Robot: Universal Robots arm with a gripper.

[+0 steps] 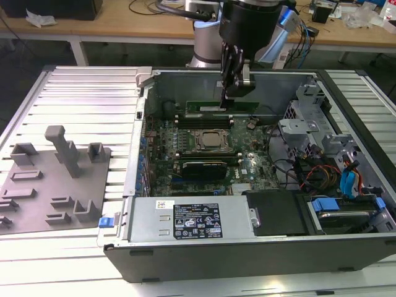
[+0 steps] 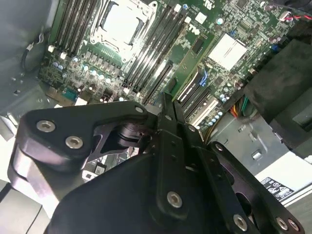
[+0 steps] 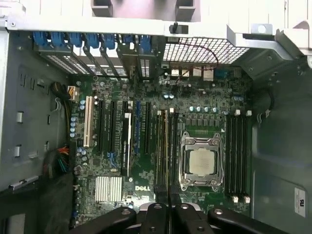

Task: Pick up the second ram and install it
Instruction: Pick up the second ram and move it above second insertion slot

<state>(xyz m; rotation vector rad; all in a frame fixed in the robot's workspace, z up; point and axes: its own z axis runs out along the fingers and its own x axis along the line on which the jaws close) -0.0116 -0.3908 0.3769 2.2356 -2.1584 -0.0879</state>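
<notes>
The second ram (image 1: 210, 108), a long green stick, hangs level inside the open computer case with my gripper (image 1: 230, 99) shut on its top edge. In the second wrist view the green board (image 2: 187, 66) runs out from between the closed fingers (image 2: 168, 100) over the motherboard. The first wrist view has the stick edge-on as a thin line (image 3: 168, 156) below the gripper (image 3: 168, 202), over the black memory slots (image 3: 163, 146) beside the CPU socket (image 3: 200, 162). It is held above the board, apart from the slots.
The CPU socket (image 1: 210, 140) sits mid-board, with more memory slots (image 3: 237, 156) on its other side. A power supply (image 1: 185, 219) lines the case's near edge. Drive cages and cables (image 1: 328, 167) fill the exterior view's right. A grey holder tray (image 1: 55, 179) lies outside, on the left.
</notes>
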